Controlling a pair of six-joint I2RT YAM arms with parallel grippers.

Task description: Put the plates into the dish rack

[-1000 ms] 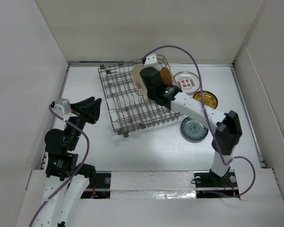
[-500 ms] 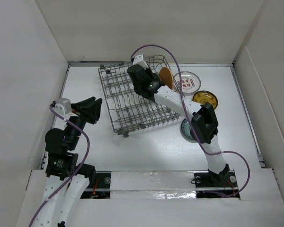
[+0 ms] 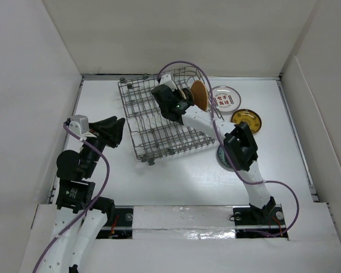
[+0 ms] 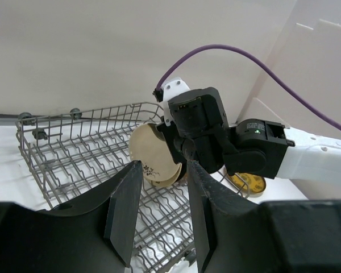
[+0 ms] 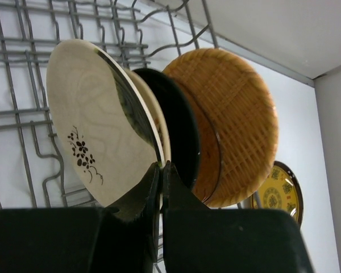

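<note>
Cream plate (image 5: 96,125) in the dish rack (image 3: 137,119), rim pinched by right gripper (image 5: 161,168); left gripper (image 4: 163,187) gapes empty

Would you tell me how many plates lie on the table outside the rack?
3, all right of the rack: a white plate with red marks, a yellow plate nearer, and a teal plate mostly hidden under the right arm.
</note>
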